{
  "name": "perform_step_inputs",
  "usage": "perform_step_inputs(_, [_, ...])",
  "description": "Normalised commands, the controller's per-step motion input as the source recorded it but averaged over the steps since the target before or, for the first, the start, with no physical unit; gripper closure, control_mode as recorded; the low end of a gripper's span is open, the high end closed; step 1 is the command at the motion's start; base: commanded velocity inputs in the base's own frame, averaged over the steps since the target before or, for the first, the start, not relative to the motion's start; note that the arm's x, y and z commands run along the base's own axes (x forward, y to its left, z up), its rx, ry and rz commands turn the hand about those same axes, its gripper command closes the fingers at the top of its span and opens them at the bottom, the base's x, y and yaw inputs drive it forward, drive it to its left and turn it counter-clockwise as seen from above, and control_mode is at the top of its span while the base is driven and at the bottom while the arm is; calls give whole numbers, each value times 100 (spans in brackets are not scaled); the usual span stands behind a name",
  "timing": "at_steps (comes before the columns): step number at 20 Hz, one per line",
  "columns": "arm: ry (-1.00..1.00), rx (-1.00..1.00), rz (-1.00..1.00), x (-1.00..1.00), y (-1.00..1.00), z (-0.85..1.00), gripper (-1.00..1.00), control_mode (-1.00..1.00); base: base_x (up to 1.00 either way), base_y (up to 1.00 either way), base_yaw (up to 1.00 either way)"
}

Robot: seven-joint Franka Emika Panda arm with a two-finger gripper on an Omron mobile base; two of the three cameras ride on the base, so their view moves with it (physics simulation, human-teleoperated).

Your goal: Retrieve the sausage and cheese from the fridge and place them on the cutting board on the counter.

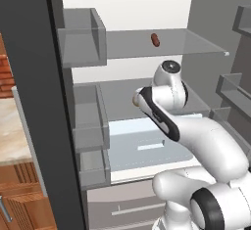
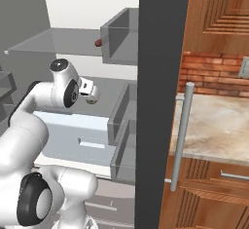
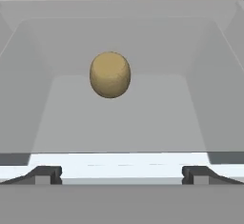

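The fridge [image 1: 206, 23] stands open and my arm reaches into it. The sausage [image 1: 155, 39], a short reddish-brown cylinder, lies on the upper glass shelf [image 1: 196, 45], above the arm; in the right base view the sausage [image 2: 98, 42] peeks out beside a door bin. My gripper [image 3: 121, 175] is open, its fingertips [image 3: 45, 174] wide apart, and it faces a tan egg-shaped lump [image 3: 110, 74] on the middle shelf with a gap between them. I cannot tell whether that lump [image 2: 92, 98] is the cheese. The cutting board is out of view. The counter [image 2: 219, 121] lies to the right.
Grey door bins [image 1: 83, 38] hang on the open left door [image 1: 29, 102], close to the arm. The right door [image 2: 160, 101] with its bar handle [image 2: 181, 135] stands between the fridge and the counter. A pale blue drawer [image 1: 142, 141] sits under the middle shelf.
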Motion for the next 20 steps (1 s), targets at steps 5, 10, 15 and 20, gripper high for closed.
perform_step_inputs(5, [0,0,0,14,7,-17,-100,-100,0,0,0])
perform_step_inputs(10, [0,0,0,17,8,-8,-100,-100,0,0,0])
perform_step_inputs(15, [0,0,0,26,3,-8,-100,-100,0,0,0])
perform_step_inputs(20, [0,0,0,28,2,-8,-100,-100,0,0,0])
